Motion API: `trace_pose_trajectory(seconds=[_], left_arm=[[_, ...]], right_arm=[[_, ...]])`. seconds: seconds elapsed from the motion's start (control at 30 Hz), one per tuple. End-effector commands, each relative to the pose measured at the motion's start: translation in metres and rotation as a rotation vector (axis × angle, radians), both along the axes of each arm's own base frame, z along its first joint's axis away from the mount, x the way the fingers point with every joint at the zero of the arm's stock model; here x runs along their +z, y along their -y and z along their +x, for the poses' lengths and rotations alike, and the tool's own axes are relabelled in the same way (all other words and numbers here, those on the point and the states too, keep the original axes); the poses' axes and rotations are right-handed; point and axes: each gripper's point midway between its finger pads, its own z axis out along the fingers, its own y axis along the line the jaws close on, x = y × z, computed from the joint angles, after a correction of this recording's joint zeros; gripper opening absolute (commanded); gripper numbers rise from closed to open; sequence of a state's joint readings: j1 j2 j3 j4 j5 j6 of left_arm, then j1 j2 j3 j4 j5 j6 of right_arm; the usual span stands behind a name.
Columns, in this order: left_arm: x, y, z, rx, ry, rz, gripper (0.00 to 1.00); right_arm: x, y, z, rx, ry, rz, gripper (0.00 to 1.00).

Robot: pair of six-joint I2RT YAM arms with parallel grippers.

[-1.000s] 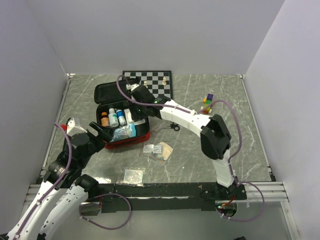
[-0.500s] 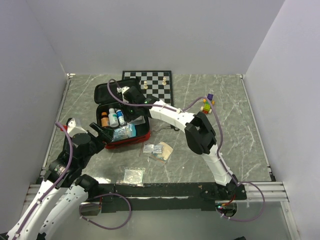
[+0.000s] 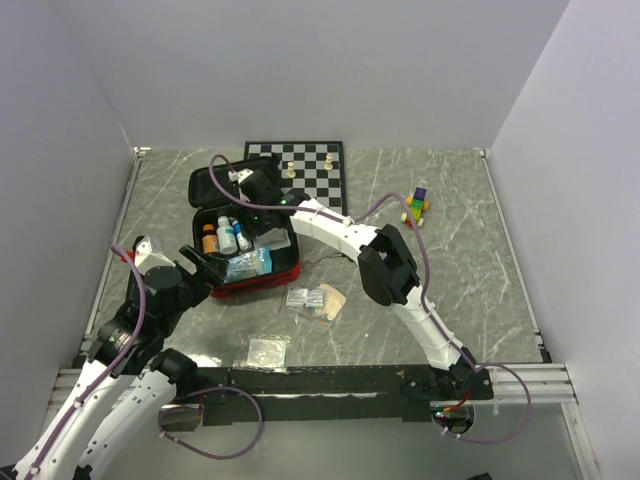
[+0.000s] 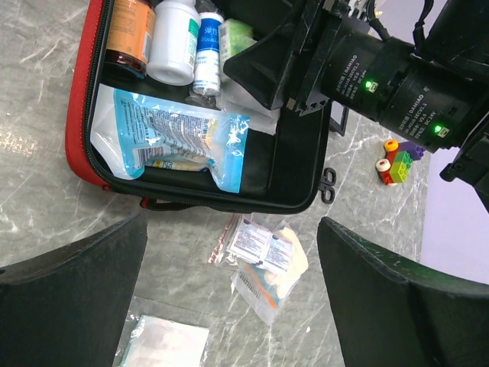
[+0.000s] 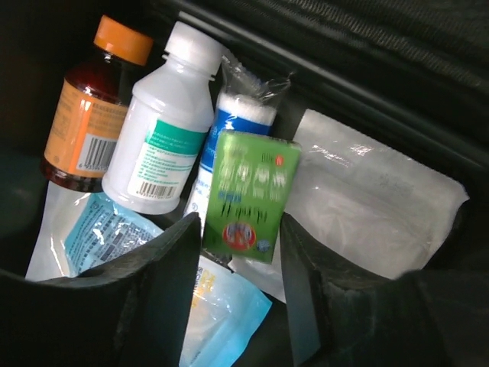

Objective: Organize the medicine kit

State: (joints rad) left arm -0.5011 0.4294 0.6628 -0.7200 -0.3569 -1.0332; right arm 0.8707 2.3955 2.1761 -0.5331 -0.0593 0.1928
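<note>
One item is mid-placement: the green box (image 5: 252,183) sits between the right gripper's (image 5: 238,229) jaws, low inside the kit (image 3: 260,284). Seen from above, it's just at 3 o'clock of the roll (image 5: 229,126). The jaws are part-spread and flank the box closely; I can't tell if they pinch it or only bracket it.

The kit lies open at 10 o'clock of table centre, lid toward 12. Inside are the brown bottle (image 5: 80,130), white bottle (image 5: 164,138) and roll in a row, the white pouch (image 5: 367,206) at 3, and the sachet (image 5: 99,229) at 6.

The left gripper (image 4: 229,237) is spread wide and empty, off the kit's 8 o'clock corner.

My read: this is the placing step for the box, roughly mid-task. The packets (image 3: 315,300) lie loose at 5 o'clock of the kit and the clear bag (image 3: 267,350) at 6.

Next calls for a full release and a straight lift that doesn't tip the bottles. Then go for the packets, which look thin and flat, so pinch low at an edge.
</note>
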Motion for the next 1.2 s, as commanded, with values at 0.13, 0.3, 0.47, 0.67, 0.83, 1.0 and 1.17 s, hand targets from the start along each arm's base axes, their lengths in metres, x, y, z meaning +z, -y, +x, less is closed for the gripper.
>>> trace_pose_trajectory(seconds=[0.13,0.3,0.47,0.67,0.83,1.0,1.17], left_arm=[[0.016,0.003,0.003,-0.011,0.037,-0.011,0.96],[0.016,0.003,0.002,-0.011,0.040,-0.015,0.96],[0.018,0.003,0.002,-0.013,0.047,-0.020,0.96],[0.016,0.008,0.005,-0.028,0.050,-0.029,0.96],[0.014,0.015,0.009,-0.048,0.056,-0.053,0.96],[0.010,0.020,0.010,-0.061,0.050,-0.068,0.96],[0.006,0.022,0.012,-0.056,0.045,-0.085,0.96]], right_arm=[[0.015,0.002,0.017,-0.061,0.049,0.016,0.72],[0.029,0.007,0.016,-0.087,0.072,0.039,0.73],[0.071,0.021,-0.007,-0.090,0.106,0.120,0.73],[0.106,0.061,-0.057,-0.096,0.149,0.199,0.73],[0.078,0.106,-0.103,-0.132,0.093,0.158,0.73],[0.033,0.127,-0.153,-0.063,0.024,0.074,0.72],[-0.009,0.123,-0.203,0.023,-0.033,-0.025,0.70]])
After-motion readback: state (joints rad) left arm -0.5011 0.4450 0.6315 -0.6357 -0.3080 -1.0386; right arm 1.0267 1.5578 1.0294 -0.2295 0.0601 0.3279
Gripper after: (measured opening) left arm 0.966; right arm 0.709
